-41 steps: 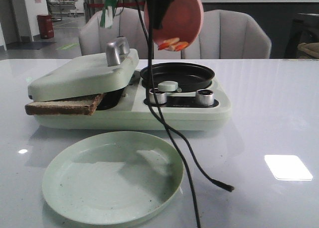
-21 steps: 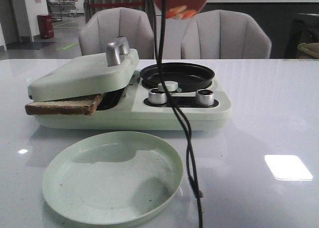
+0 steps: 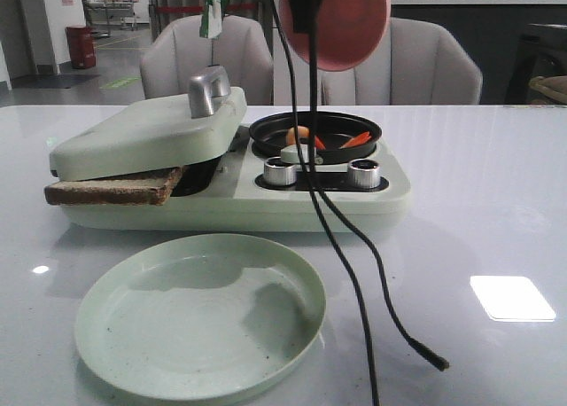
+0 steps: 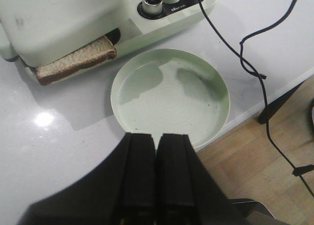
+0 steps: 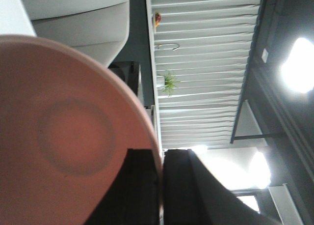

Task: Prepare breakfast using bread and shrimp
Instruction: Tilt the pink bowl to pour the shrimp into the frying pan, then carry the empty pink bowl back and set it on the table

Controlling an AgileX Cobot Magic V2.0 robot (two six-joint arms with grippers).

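A pale green breakfast maker (image 3: 230, 189) sits on the glossy white surface (image 3: 496, 202). Its hinged lid (image 3: 146, 136), topped by a rounded metal handle (image 3: 206, 89), rests tilted over the bread (image 3: 115, 189), whose dark brown crust pokes out at the 9 o'clock side. In the left wrist view the same bread (image 4: 73, 64) shows a pale beige face under that lid. On the machine's 3 o'clock half lies a shallow round black pan (image 3: 314, 133), and the shrimp (image 3: 330, 138) lie inside it as small orange-red curls. Two shiny metal knobs (image 3: 322, 172) stand just in front of the pan.

At 6 o'clock from the machine lies a round, matte, pale green plate (image 3: 106, 335), speckled with a few dark crumbs. Black cables (image 3: 350, 273) hang down across the pan, between the knobs and past the plate's 3 o'clock edge, partly blocking the pan from the front.

Above the pan, the right gripper (image 5: 162, 195) has its jaws clamped on the rim of a smooth pink dish (image 3: 345, 20), held nearly on edge. The left gripper (image 4: 156, 151) hovers over the near rim of the green plate, its jaws pressed together on nothing. Two grey upholstered chairs (image 3: 425, 60) stand behind the surface.
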